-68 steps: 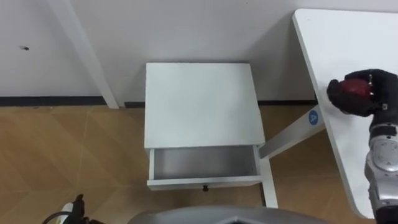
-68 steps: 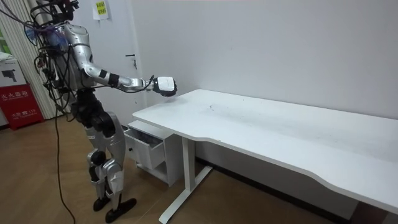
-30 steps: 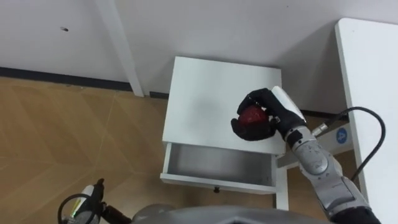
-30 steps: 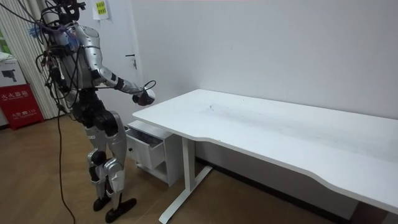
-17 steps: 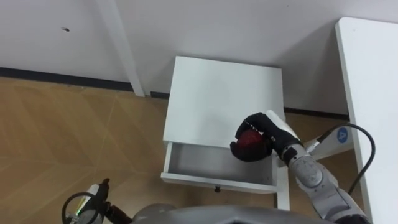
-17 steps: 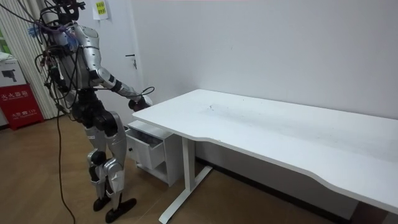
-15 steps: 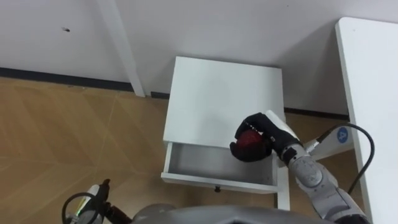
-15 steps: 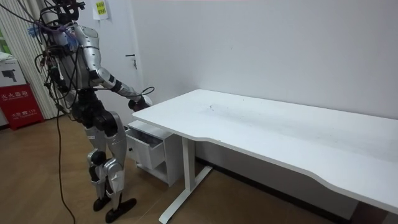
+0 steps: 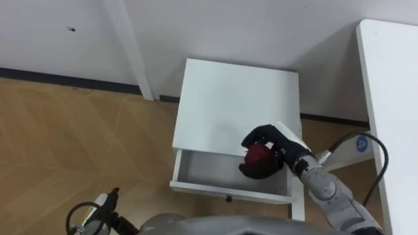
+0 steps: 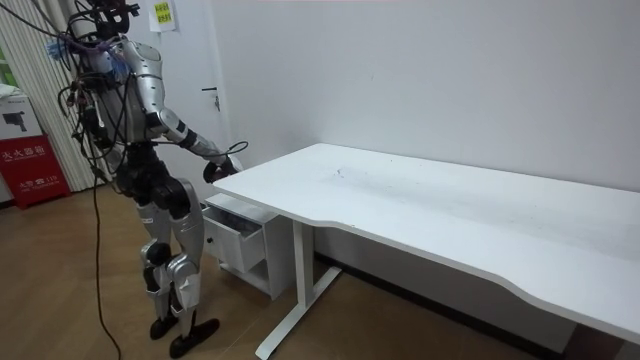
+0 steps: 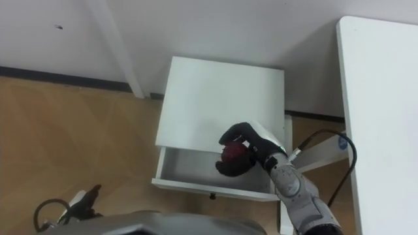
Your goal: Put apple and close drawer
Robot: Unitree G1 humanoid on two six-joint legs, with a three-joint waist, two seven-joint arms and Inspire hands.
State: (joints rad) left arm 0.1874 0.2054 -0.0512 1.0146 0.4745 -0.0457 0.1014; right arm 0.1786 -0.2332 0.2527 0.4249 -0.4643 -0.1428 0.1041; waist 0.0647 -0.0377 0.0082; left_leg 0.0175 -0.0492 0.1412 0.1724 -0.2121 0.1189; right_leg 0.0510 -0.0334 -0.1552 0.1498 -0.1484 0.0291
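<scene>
A red apple [image 9: 258, 154] sits in my right hand [image 9: 271, 151], whose dark fingers are curled round it. The hand hangs over the right part of the open drawer [image 9: 196, 172] of a small white cabinet [image 9: 228, 98], near the drawer's back edge. In the right eye view the apple [image 11: 232, 153] and the right hand [image 11: 247, 150] stand above the same drawer [image 11: 179, 167]. The room view has me standing in front of the cabinet [image 10: 235, 235] with my right hand [image 10: 218, 170] lowered toward it. My left hand [image 9: 98, 212] shows at the bottom left, low beside my body.
A large white desk [image 9: 392, 85] runs along the right, and its leg [image 9: 339, 153] passes just right of the cabinet. A white door frame post [image 9: 127, 49] stands against the wall behind, to the left. Wooden floor [image 9: 78, 143] spreads to the cabinet's left.
My right hand has carried the apple from the desk leftward and down, from over the cabinet top to above the open drawer. The view has shifted left.
</scene>
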